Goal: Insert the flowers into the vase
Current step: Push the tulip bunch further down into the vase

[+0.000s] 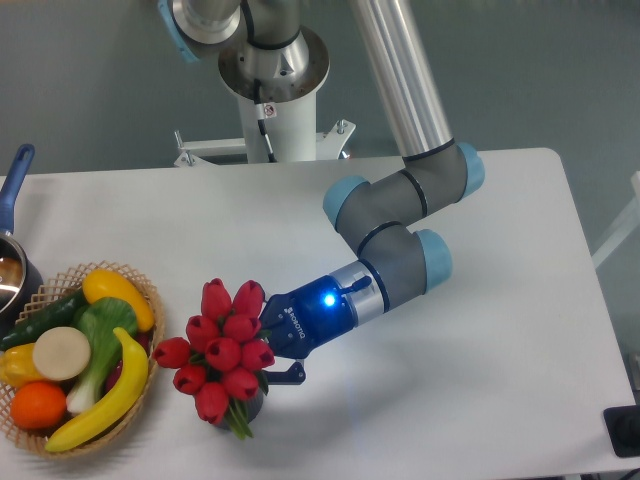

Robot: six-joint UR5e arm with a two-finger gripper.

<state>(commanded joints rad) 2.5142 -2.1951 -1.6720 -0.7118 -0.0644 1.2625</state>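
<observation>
Glossy red tulip buds (226, 348), dark cylindrical vase (247, 402), white table (480, 380)

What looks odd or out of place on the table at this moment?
Nothing is spilled or broken. The flowers lean to the left over the vase, which they almost hide, and the gripper is pressed close against them. The fruit and vegetables sit neatly in the basket.

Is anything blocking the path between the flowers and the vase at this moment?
Nothing visible does. The flowers sit directly over the vase, hiding most of it, with the gripper at the bunch. The wicker basket stands off to the side.
</observation>
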